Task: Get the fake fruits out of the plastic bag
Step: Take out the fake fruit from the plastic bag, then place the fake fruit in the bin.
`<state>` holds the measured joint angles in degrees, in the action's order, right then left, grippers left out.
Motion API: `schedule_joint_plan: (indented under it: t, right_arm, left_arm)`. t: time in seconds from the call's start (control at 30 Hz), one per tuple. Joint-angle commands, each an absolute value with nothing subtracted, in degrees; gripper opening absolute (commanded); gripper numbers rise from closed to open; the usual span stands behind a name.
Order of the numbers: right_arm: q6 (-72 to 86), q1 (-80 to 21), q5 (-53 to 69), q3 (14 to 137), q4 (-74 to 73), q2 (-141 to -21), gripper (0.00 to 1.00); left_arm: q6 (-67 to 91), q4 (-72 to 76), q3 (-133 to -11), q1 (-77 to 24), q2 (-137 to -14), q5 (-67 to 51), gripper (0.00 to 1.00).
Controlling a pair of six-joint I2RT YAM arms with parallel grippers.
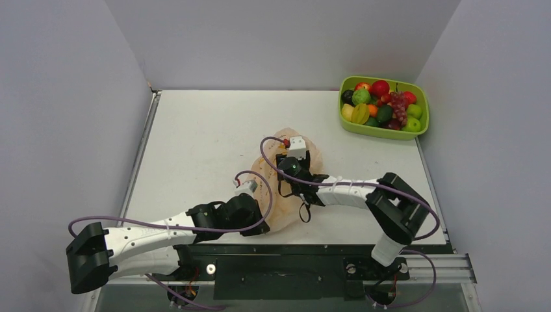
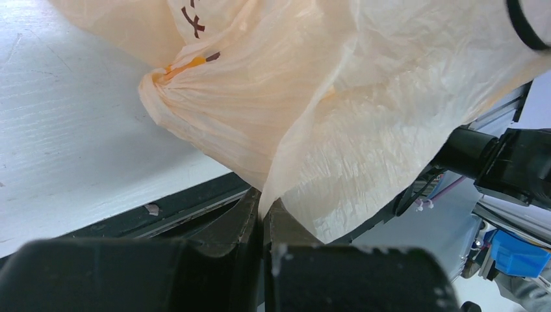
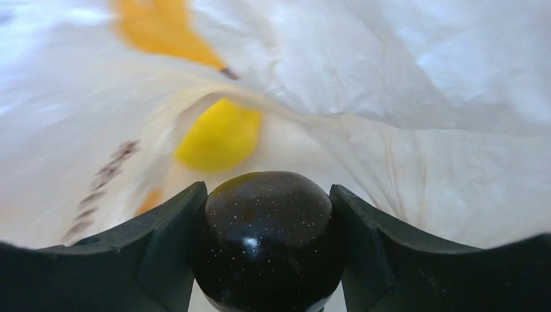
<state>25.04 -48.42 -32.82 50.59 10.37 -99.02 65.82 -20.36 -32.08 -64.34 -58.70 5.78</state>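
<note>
The peach-orange plastic bag (image 1: pixel 276 195) lies near the table's front middle. My left gripper (image 2: pixel 265 211) is shut on a fold of the bag's film (image 2: pixel 338 130) at its near edge. My right gripper (image 3: pixel 268 201) is inside the bag, shut on a glossy dark purple fruit (image 3: pixel 268 240). In the top view the right wrist (image 1: pixel 292 166) sits over the bag's far part. A yellow fruit (image 3: pixel 219 135) lies deeper in the bag, ahead of the right fingers. The small red piece (image 1: pixel 286 142) over the bag's far edge is the right wrist camera's cable plug.
A lime-green tray (image 1: pixel 383 130) full of several toy fruits, with a grape bunch (image 1: pixel 397 104), stands at the back right corner. Grey walls close in the table on three sides. The table's front edge and black rail lie just under the left gripper.
</note>
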Motion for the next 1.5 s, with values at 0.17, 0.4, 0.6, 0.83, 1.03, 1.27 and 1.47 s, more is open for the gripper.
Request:
schedule_joint_plan:
  t: [0.17,0.4,0.6,0.83,1.03,1.27,1.47]
  right_arm:
    - [27.8,-51.3,-11.9,39.8,13.7,-83.1,0.13]
    - [29.4,-53.2,6.0,36.5,14.3,-75.6,0.09]
    - [30.1,-54.2,3.7,36.3,9.6,-65.2,0.00]
    - [24.4,-54.0,-5.8,41.3,-2.0,-53.9,0.00]
    - [22.4,-45.8,-16.8,46.7,-6.9,-51.5,0.00]
    - [24.9,-31.7,-24.7,51.7,-4.9,-57.7,0.00]
    - [23.2,-21.8,-22.8,60.1,-2.7,-71.0,0.00]
  left_arm:
    - [65.7,-17.1,-32.1,-63.9,-60.3,7.8,0.00]
    - [65.2,-15.9,-31.8,-63.6,-61.0,7.8,0.00]
    - [65.2,-14.8,-30.7,-63.5,-61.0,7.3,0.00]
    - [64.9,-14.9,-30.0,-63.2,-60.5,7.1,0.00]
    - [64.7,-15.3,-30.0,-63.1,-59.7,6.9,0.00]
    - [64.5,-15.2,-30.1,-62.9,-60.5,6.0,0.00]
    - [63.5,-15.6,-31.2,-62.9,-62.6,4.5,0.00]
